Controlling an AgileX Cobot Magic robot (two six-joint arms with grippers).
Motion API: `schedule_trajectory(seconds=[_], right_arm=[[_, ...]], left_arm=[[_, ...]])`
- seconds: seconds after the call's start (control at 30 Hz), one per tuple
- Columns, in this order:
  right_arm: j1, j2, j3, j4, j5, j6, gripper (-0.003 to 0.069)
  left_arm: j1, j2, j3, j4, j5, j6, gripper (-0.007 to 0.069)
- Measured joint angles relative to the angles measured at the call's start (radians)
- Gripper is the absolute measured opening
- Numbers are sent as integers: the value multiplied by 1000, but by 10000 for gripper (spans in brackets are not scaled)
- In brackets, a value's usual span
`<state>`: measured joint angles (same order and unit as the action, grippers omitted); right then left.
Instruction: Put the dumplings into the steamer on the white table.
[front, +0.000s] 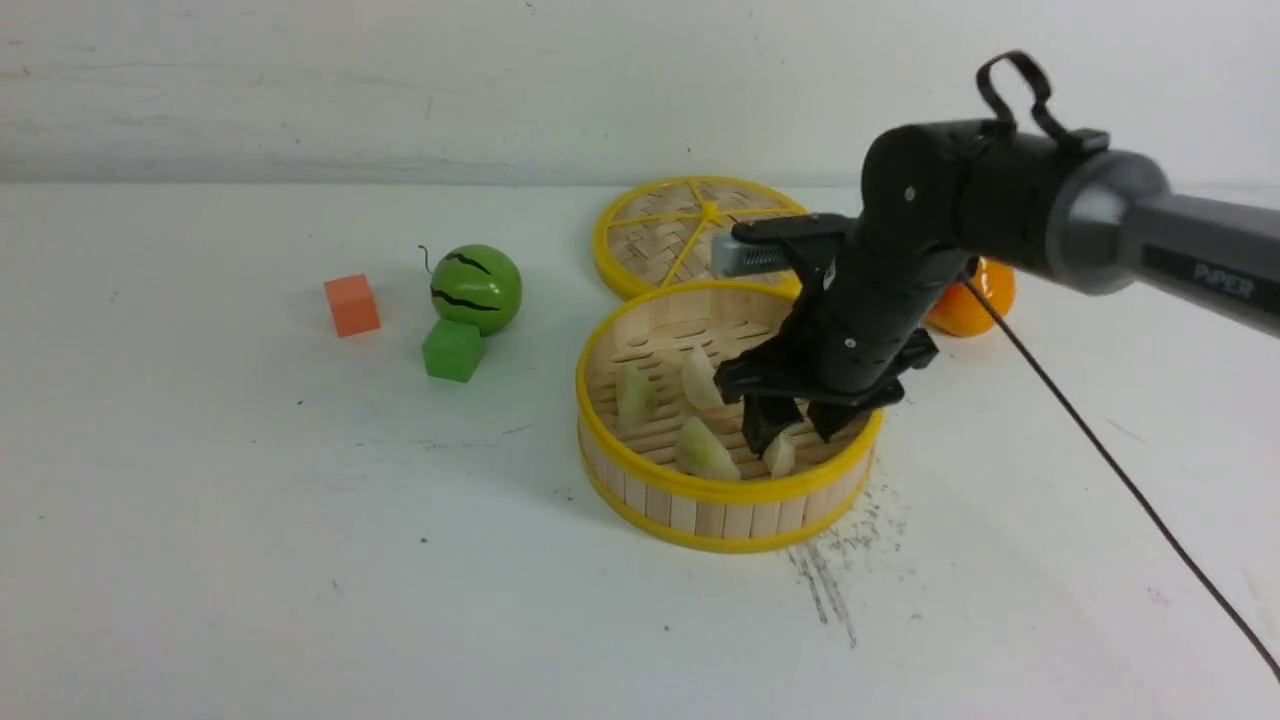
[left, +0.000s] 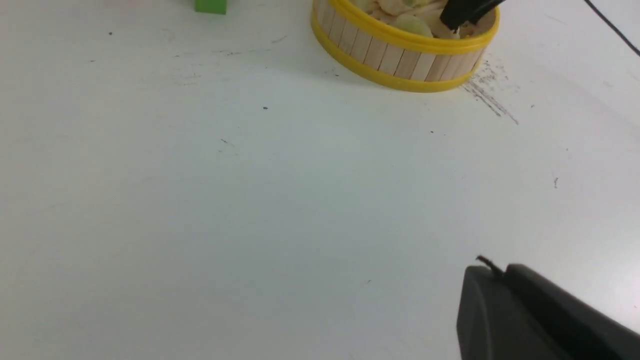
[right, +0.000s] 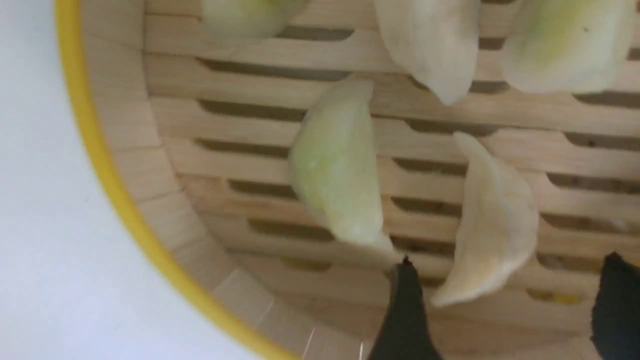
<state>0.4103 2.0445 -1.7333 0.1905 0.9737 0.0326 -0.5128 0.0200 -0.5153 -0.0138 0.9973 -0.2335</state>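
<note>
The white table stretches wide, and the steamer sits on it, just in front of the woven lid. The right gripper is down inside the basket, jaws spread, holding nothing. The left gripper hangs over the table, well apart from the steamer, pinched closed. Five dumplings lie on the slatted floor, one between the right fingertips.

"PiPER" in pale letters, on right arm

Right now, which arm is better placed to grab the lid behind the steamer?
Right, probably. The right fingers hang open inside the steamer, just in front of the lid; the left fingers sit well back over the white table.
</note>
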Motion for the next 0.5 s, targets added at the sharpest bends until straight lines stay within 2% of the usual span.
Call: schedule_trajectory(seconds=[0.1, 0.2, 0.3, 0.5], right_arm=[[9, -116, 0, 0, 61, -62, 475], [28, -253, 11, 1, 84, -125, 421], [57, -404, 73, 5, 73, -164, 326], [79, -739, 360, 10, -60, -188, 77]], left_arm=[[0, 0, 0, 0, 0, 0, 30], [0, 0, 0, 0, 0, 0, 34], [0, 0, 0, 0, 0, 0, 38], [0, 0, 0, 0, 0, 0, 39]])
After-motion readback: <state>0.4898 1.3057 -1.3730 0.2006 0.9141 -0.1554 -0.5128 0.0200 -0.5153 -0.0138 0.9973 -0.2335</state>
